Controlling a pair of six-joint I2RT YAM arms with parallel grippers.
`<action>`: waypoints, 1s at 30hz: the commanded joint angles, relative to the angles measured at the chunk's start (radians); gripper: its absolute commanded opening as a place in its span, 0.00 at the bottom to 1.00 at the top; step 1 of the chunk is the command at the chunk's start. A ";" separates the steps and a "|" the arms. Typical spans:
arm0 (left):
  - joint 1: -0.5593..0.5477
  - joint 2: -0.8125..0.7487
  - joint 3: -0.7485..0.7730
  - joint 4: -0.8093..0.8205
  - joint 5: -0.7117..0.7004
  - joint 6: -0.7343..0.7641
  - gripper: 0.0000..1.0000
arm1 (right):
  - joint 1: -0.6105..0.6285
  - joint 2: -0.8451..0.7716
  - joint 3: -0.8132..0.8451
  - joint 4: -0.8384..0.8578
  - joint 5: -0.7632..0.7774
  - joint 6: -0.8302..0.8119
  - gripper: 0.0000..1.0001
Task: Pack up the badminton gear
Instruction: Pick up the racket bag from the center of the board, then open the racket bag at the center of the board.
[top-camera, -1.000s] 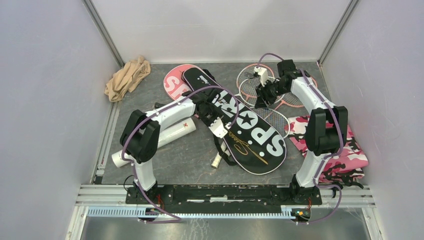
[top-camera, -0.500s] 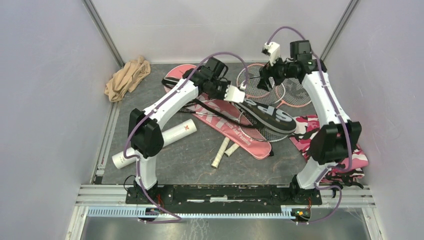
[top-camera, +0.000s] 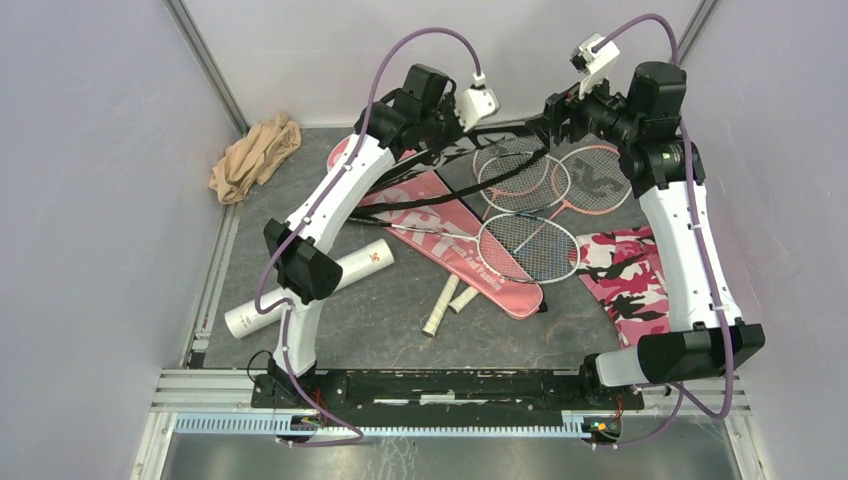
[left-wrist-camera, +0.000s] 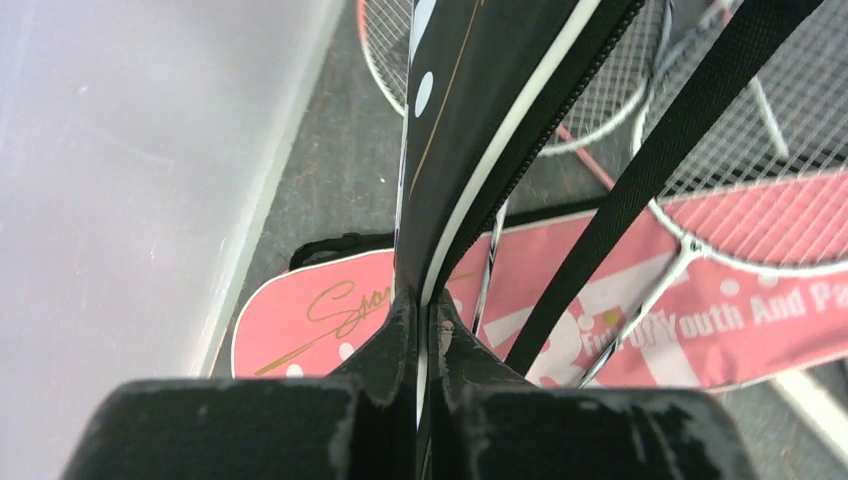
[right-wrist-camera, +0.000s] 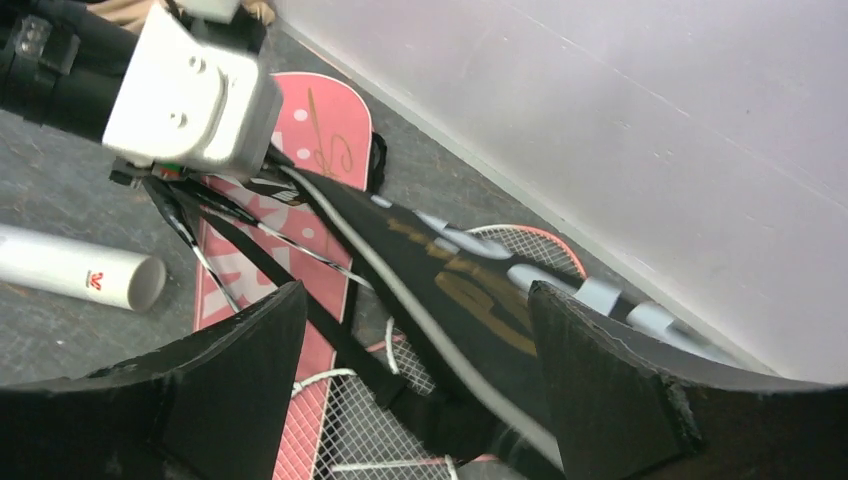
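Near the top centre of the overhead view, the left gripper has its fingers pressed together on the thin edge of the black bag, which stands on edge above the table, close to the back wall. Its black strap hangs slantwise down the right of the left wrist view. At the upper right of the overhead view, the right gripper has its fingers spread wide; the black bag runs through the gap between them, and whether it touches either finger cannot be told. Below on the table lie the pink bag, the rackets partly on it, and the white tube at lower left
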 joint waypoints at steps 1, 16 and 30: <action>0.005 0.005 0.109 0.102 -0.067 -0.244 0.02 | -0.004 -0.039 -0.020 0.101 -0.041 0.083 0.86; 0.025 -0.029 0.164 0.318 0.007 -0.638 0.02 | -0.003 -0.142 -0.075 0.224 -0.334 0.182 0.79; 0.024 -0.090 0.111 0.379 0.236 -0.953 0.02 | -0.002 -0.066 -0.088 0.243 -0.382 0.267 0.75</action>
